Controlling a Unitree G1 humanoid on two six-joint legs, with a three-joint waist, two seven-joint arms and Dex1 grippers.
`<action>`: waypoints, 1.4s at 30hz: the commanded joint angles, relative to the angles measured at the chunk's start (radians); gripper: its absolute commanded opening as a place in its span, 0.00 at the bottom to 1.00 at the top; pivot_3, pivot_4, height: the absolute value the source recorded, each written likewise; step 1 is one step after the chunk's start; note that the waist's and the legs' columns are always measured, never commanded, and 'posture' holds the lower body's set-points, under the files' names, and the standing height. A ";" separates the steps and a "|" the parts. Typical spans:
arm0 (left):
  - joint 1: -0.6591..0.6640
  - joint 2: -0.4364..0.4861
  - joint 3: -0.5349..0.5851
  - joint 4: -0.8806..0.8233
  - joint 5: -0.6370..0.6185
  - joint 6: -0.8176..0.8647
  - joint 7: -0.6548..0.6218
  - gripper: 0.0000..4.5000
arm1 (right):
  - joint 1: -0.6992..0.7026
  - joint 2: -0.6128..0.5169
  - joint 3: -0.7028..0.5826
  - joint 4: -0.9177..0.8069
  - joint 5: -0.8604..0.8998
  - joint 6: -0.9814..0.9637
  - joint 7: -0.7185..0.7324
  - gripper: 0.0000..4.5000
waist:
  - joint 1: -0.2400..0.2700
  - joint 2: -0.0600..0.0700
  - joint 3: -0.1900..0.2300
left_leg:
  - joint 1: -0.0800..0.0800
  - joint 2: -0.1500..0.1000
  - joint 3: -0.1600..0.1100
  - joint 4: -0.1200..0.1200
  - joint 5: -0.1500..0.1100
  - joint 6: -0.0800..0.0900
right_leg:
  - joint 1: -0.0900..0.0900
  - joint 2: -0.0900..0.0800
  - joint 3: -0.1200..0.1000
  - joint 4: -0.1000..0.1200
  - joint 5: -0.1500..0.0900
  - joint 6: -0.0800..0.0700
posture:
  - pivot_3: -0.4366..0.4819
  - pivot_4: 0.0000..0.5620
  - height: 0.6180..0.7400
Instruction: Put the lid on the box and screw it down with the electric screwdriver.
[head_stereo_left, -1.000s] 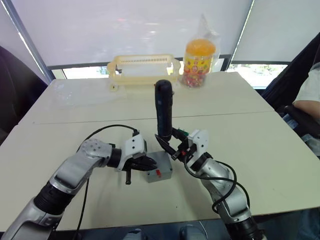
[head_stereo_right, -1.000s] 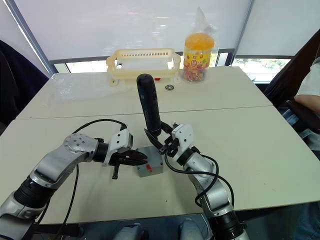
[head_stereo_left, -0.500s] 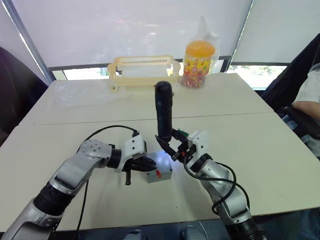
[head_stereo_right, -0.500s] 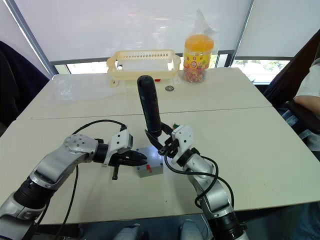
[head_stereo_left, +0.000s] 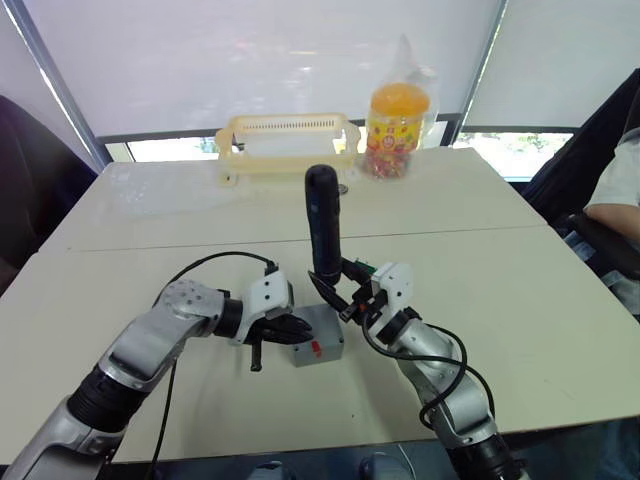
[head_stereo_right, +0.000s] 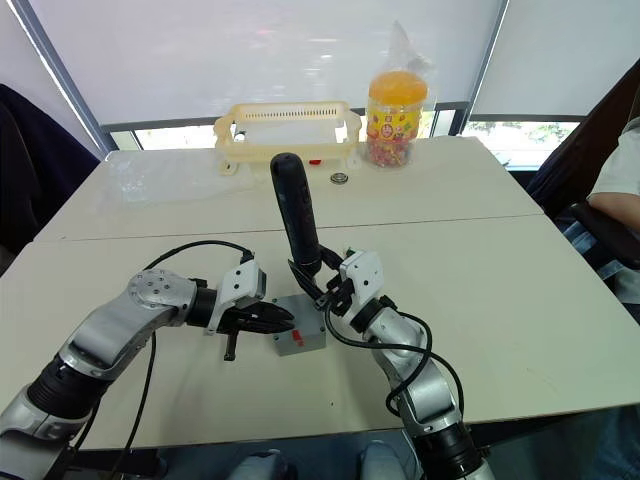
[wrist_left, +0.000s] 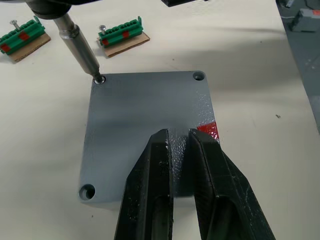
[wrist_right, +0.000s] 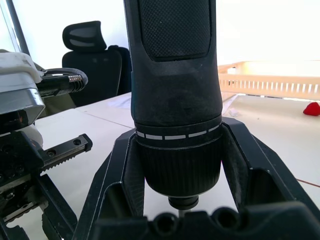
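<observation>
Change: screwdriver (head_stereo_left: 322, 225) top has leaned slightly left since a second ago; box (head_stereo_left: 318, 336) and both arms have kept their places.
Head views: box sits on the near table (head_stereo_left: 520, 290), lid (head_stereo_right: 300, 330) already on it, red mark facing near. Left gripper (head_stereo_left: 292, 327) touches the box's left edge. Right gripper (head_stereo_left: 342, 298) clenches the screwdriver near its lower end, tool almost upright over the box's far side. Basket (head_stereo_left: 288, 140) and jar (head_stereo_left: 398, 115) stand far back.
Left wrist view: left gripper (wrist_left: 181, 141) fingers nearly together, grasping nothing, tips pressing down on the lid (wrist_left: 145, 125). Bit (wrist_left: 80, 47) seated in one corner screw (wrist_left: 100, 79); three other corner holes look empty. Two green blocks (wrist_left: 120, 39) with spare screws lie beyond.
Right wrist view: right gripper (wrist_right: 182, 200) fingers clamp the screwdriver (wrist_right: 172, 75) collar.
Technique: keep the bit square in the screw head, bear straight down, and hold the lid flat so the box cannot twist.
</observation>
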 joint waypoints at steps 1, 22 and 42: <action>0.011 0.007 -0.016 -0.006 0.013 0.009 0.001 0.13 | 0.041 -0.007 0.012 0.083 -0.030 0.041 -0.003 0.38 | 0.000 0.000 0.000 | 0.000 0.000 0.000 0.000 0.000 0.000 | 0.000 0.000 0.000 0.000 0.000 0.000 | 0.48 0.27 1.00; 0.015 0.007 -0.053 0.081 0.053 -0.037 -0.026 0.13 | -0.132 0.001 -0.168 -0.361 0.267 0.269 -0.075 0.38 | 0.003 0.002 0.008 | -0.004 0.000 -0.001 0.000 0.000 0.000 | -0.004 -0.001 0.000 0.000 0.000 -0.001 | 0.48 0.27 1.00; -0.042 0.072 0.170 -0.145 -0.222 0.174 -0.058 0.13 | -0.161 -0.808 -0.624 -0.079 1.387 1.323 -0.452 0.38 | 0.001 0.004 0.028 | -0.037 0.000 0.002 -0.001 -0.001 0.003 | -0.037 -0.003 -0.002 0.002 0.004 0.000 | 0.48 0.27 1.00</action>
